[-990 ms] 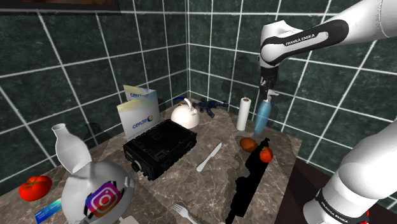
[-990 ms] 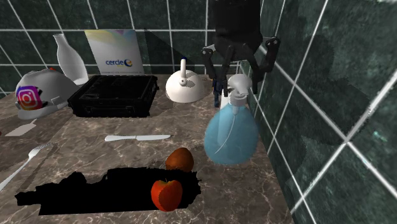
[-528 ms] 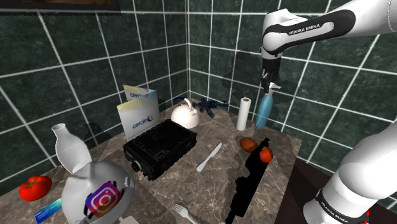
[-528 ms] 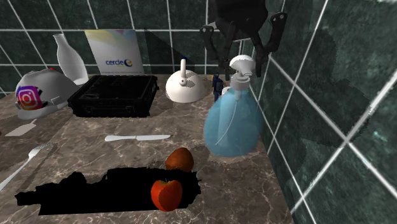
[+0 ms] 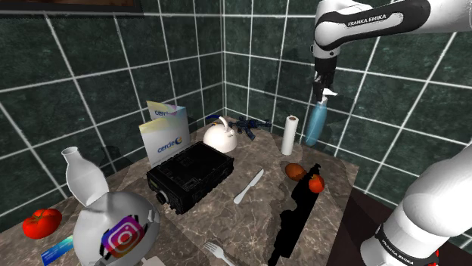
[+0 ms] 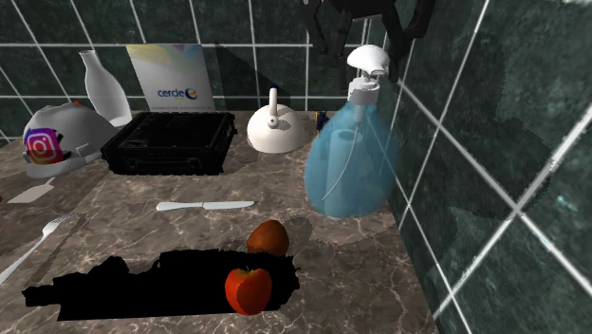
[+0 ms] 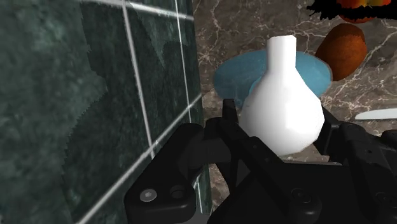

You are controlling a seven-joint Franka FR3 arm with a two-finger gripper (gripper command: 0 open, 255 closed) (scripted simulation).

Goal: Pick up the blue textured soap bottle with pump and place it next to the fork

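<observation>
The jaws pinch the white pump head [image 7: 283, 111] of the soap bottle [image 6: 349, 171], one black finger on each side. The translucent blue body therefore hangs below the grip and is not squeezed itself. Held by so narrow a part, the bottle tilts a little in the second exterior view and would probably swing on a quick move. It hangs close to the tiled wall [image 5: 393, 98], beside a white paper roll [image 5: 290, 134], and its base looks just clear of the marble worktop [image 5: 265, 160]. A thin dip tube shows through the blue wall, but I cannot tell how full the bottle is. The fork [image 5: 219, 252] lies well apart, at the shoulder view's lower edge. Between bottle and fork lie a brown fruit [image 5: 295, 171], a red apple [image 5: 316, 184] and a knife [image 5: 248, 186], with a closed black case [image 5: 189, 175] alongside, so the carry ahead looks long. A white vase [image 5: 82, 175] stands farther off, its contents hidden.
</observation>
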